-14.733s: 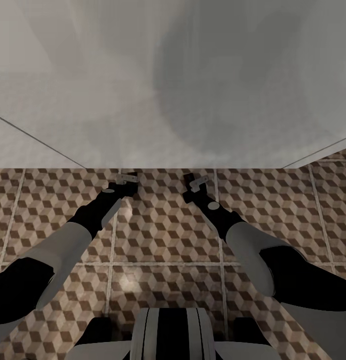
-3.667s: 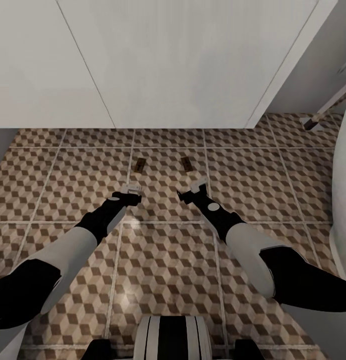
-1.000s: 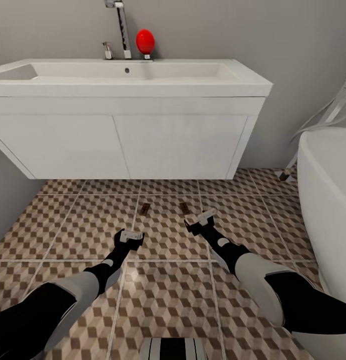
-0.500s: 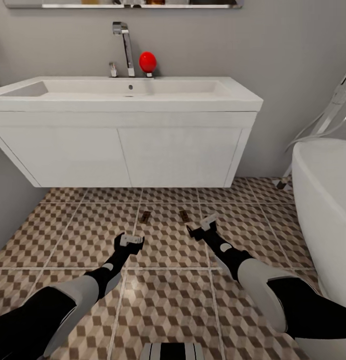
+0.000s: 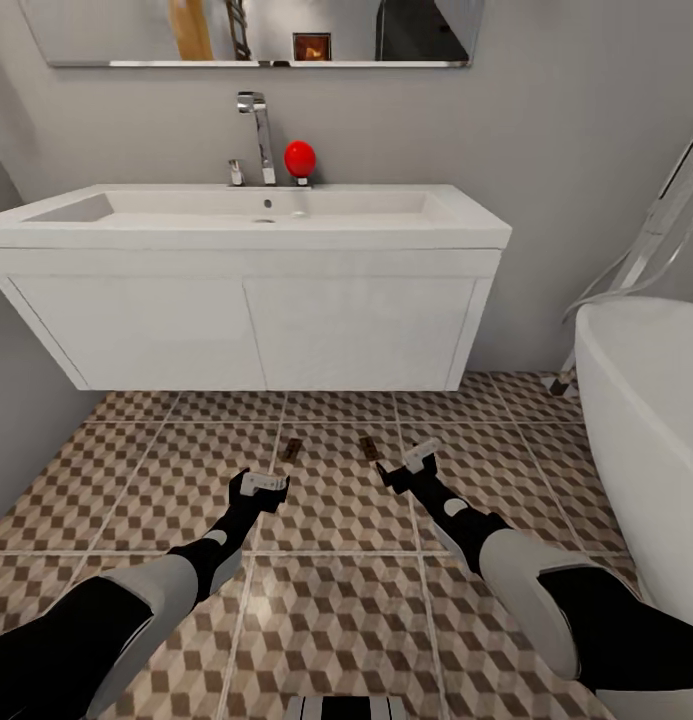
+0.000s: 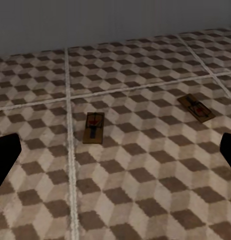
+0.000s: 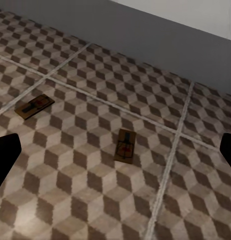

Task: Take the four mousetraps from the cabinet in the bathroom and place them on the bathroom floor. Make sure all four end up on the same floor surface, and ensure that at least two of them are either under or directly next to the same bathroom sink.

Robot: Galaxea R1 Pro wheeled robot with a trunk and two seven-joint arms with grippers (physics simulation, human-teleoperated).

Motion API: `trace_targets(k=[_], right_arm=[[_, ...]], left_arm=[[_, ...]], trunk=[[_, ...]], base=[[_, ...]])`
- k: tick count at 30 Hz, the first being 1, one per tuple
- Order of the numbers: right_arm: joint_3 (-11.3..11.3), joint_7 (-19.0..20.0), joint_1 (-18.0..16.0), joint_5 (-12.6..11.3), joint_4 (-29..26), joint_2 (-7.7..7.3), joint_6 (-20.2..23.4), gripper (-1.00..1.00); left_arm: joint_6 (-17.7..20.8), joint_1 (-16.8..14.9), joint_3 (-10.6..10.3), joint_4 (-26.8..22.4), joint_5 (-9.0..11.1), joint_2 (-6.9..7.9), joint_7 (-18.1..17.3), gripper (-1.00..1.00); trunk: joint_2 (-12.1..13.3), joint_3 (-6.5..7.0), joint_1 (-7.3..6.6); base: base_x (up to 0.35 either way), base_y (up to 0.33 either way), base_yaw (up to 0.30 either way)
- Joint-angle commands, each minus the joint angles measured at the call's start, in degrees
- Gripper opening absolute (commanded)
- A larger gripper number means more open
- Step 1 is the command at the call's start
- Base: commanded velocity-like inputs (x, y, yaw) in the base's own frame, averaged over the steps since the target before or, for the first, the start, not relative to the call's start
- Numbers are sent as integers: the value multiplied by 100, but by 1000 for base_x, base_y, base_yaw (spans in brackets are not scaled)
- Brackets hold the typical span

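Two small flat tan wooden mousetraps lie on the brown and beige cube-pattern floor tiles (image 5: 136, 470), one on the left (image 5: 293, 449) and one on the right (image 5: 369, 447), just in front of the wide white sink (image 5: 256, 215) on its white two-door vanity (image 5: 246, 330). Only two traps can be seen here, so two more are likely still to fetch.

The left hand (image 5: 258, 487) and the right hand (image 5: 411, 465) both hang low over the floor, spread open and holding nothing.

The right hand is near the right trap (a small bump could push it away). Rolling forward could run over the traps.

The big white bathtub (image 5: 646, 420) is close on the right, so turning that way is tight. A grey wall (image 5: 16, 400) closes the left. The most open floor is in the middle.
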Motion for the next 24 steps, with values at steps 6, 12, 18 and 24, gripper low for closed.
trace_targets(k=[6,12,18,24], right_arm=[[44,7,16,-36,5,-6,-15,100],[44,7,68,-36,5,-8,-15,100],[44,-9,88,-36,5,-8,-10,100],[44,-25,257,-36,5,-180,-13,100]], left_arm=[[-35,-5,-37,27,59,-12,-26,100],[-37,19,-37,27,59,-13,-26,100],[-42,27,-37,27,59,-13,-40,100],[-43,32,-37,27,59,-14,-51,100]], trunk=[[6,129,-16],[92,254,-70],[252,325,-158],[252,325,-158]], base=[[0,0,0],[0,0,0],[0,0,0],[0,0,0]])
